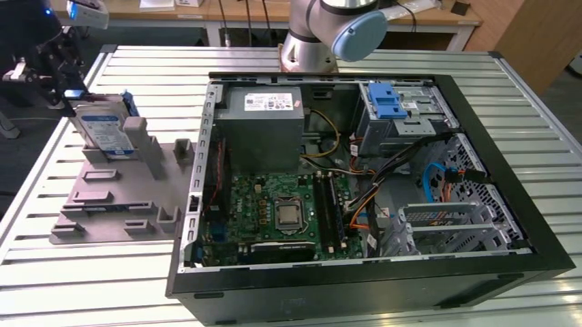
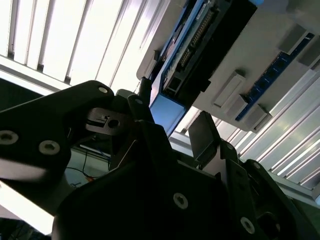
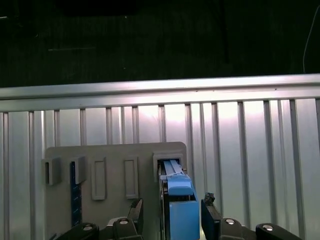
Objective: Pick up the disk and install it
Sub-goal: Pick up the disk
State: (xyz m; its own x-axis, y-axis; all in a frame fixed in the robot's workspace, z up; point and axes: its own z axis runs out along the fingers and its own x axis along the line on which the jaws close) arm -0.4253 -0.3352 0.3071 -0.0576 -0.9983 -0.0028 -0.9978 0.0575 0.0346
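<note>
We judge the task to be at its very start: the disk (image 1: 98, 133) stands on edge in a slot of the grey tray (image 1: 118, 197), not yet lifted, and nothing of the installing has been done. The open computer case (image 1: 509, 170) lies on the same slatted surface (image 1: 91, 286), well apart from the end effector (image 1: 71, 95), and the drive cage with the blue fitting (image 1: 397, 109) inside it is farther off again. What remains, as far as we can tell, is the whole sequence of gripping, lifting, carrying and seating. In the exterior view, the arm (image 1: 318, 34) reaches in from the upper left, and its wrist hangs over the tray, with the end effector pointing down onto the upper edge of the disk. In the first wrist view, we look straight down along the tool: the disk's blue rail sits directly beneath us, between the two fingers (image 3: 136, 210). The jaws are apart and straddle the disk. One finger stands just beside the rail, the other leaves a visible gap, and we cannot tell whether the nearer one touches. The second wrist view agrees, showing the blue end of the disk between the dark fingers.
</note>
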